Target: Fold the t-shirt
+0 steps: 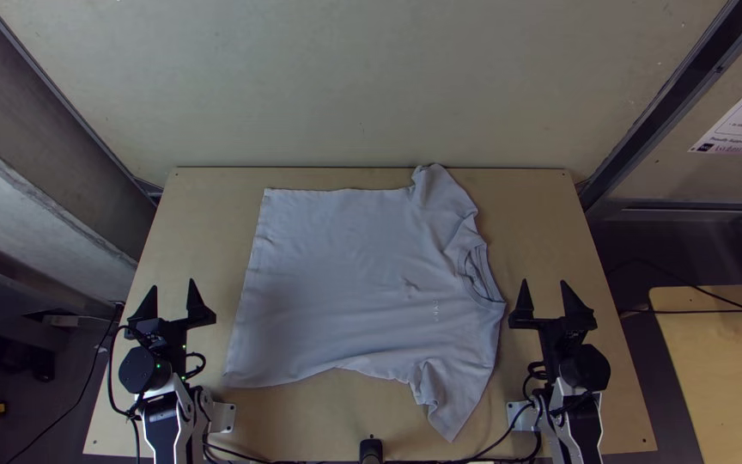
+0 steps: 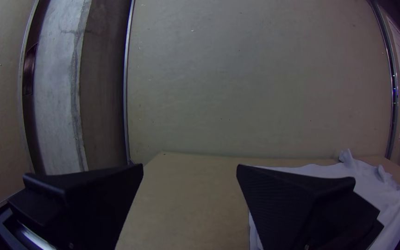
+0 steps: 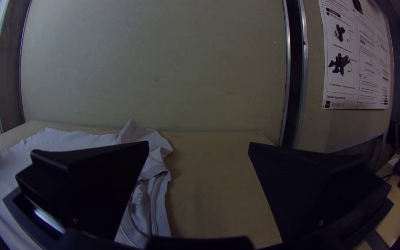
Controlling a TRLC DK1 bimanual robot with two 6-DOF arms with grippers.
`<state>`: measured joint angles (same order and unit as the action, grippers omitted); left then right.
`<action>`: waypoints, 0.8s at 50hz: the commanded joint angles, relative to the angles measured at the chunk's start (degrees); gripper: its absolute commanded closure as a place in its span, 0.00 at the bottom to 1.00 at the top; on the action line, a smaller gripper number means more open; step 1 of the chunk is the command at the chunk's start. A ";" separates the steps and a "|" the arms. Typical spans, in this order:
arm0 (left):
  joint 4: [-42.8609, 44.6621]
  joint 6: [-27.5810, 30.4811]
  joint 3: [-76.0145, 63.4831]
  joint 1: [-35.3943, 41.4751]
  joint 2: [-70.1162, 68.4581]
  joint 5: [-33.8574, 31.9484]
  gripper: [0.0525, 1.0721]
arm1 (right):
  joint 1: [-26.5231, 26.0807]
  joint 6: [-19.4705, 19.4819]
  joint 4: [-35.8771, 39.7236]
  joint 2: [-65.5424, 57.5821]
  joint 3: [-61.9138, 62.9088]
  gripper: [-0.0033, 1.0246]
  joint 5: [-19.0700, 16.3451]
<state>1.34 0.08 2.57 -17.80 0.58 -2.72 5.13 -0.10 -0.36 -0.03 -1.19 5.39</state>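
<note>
Left gripper (image 1: 173,283), right gripper (image 1: 544,281): both wide, empty. Shirt (image 1: 345,275) spread between them, hem-to-collar axis crosswise; hem (image 1: 250,283) toward the left one, collar (image 1: 477,275) beside the right, seemingly nearer.

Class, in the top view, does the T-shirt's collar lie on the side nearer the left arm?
No, the collar lies on the side nearer the right arm, and the straight hem is towards the left arm.

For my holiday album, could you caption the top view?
Light T-shirt spread unfolded on a wooden table between two open claws.
</note>
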 commanded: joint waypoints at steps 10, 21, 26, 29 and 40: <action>-1.52 0.45 -2.39 -0.39 -0.58 0.00 0.05 | -0.38 -0.78 0.18 0.12 0.84 0.04 0.06; -1.52 0.45 -2.39 -0.39 -0.58 0.00 0.05 | -0.38 -0.78 0.18 0.21 0.84 0.04 0.06; -1.43 -0.60 -2.39 0.49 -0.58 0.00 0.05 | -0.38 -0.78 0.10 0.12 0.84 0.04 0.06; -1.43 -0.60 -2.39 1.02 -0.67 0.00 0.05 | -0.38 -0.78 0.18 0.12 0.84 0.04 0.06; -1.52 -0.60 -2.39 1.02 -0.58 0.00 0.05 | 0.76 0.01 0.10 0.21 0.84 0.04 -0.03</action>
<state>1.34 0.03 2.57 -17.08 0.58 -2.70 5.15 -0.08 -0.36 -0.03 -1.19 5.39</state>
